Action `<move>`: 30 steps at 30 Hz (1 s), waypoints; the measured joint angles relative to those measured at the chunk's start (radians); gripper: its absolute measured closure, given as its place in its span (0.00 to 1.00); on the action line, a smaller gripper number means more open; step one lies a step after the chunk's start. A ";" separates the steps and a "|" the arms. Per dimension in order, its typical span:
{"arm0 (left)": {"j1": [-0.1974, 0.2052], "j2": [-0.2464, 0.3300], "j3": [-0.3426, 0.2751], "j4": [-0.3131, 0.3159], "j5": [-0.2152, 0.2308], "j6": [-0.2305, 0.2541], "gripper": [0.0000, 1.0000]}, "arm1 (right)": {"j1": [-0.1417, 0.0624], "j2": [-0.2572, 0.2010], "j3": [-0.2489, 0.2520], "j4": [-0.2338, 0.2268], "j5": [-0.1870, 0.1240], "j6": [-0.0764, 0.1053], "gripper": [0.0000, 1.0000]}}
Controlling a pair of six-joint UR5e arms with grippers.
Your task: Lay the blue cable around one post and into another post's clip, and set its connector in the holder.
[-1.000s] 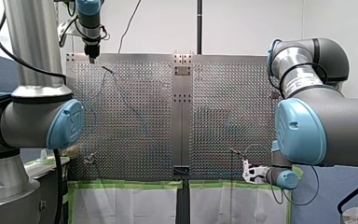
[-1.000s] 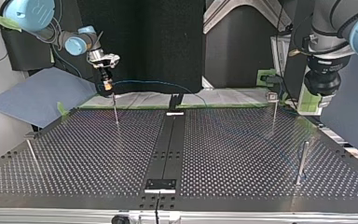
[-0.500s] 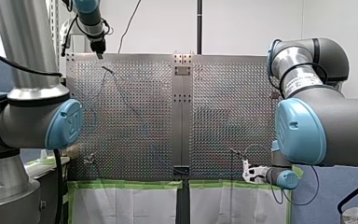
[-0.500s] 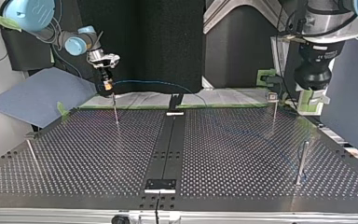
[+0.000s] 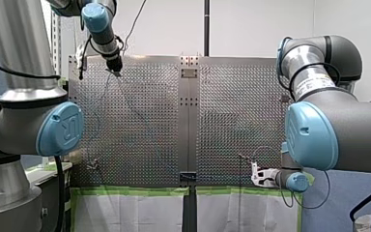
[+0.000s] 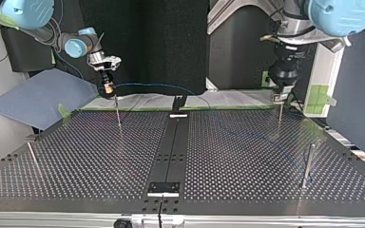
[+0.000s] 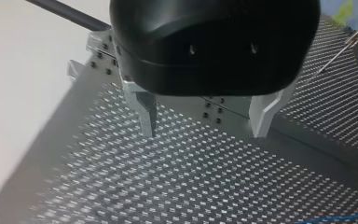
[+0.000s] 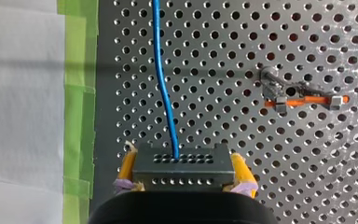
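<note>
My right gripper is shut, its yellow pads clamping a dark grey connector block. The blue cable runs straight out ahead of the block. A post with an orange clip stands beside the cable. In the top view my right gripper hangs over a thin post and the cable trails toward the view's right. My left gripper is open, with nothing between its metal fingers. It hovers high above the table.
More posts stand at the top view's right and left. A black centre strip carries a small bracket near the camera. Green tape and white paper edge the perforated table.
My left arm has swung in from the table's edge, high over the table. My right gripper has stayed put with the connector.
</note>
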 joint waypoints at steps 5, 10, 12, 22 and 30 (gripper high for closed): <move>-0.039 -0.038 -0.038 0.039 -0.038 -0.020 0.00 | 0.000 0.000 0.000 0.002 0.023 0.000 1.00; -0.081 -0.081 -0.077 0.082 -0.081 0.009 0.00 | 0.000 0.000 0.001 0.003 0.060 0.000 1.00; -0.100 -0.100 -0.085 0.100 -0.099 0.025 0.00 | -0.001 0.000 0.001 0.003 0.077 0.000 1.00; -0.187 -0.187 -0.079 0.187 -0.186 -0.004 0.00 | -0.001 0.000 0.000 0.006 0.106 0.000 1.00; -0.269 -0.268 -0.027 0.269 -0.234 -0.010 0.00 | 0.003 0.001 0.000 0.007 0.106 0.000 1.00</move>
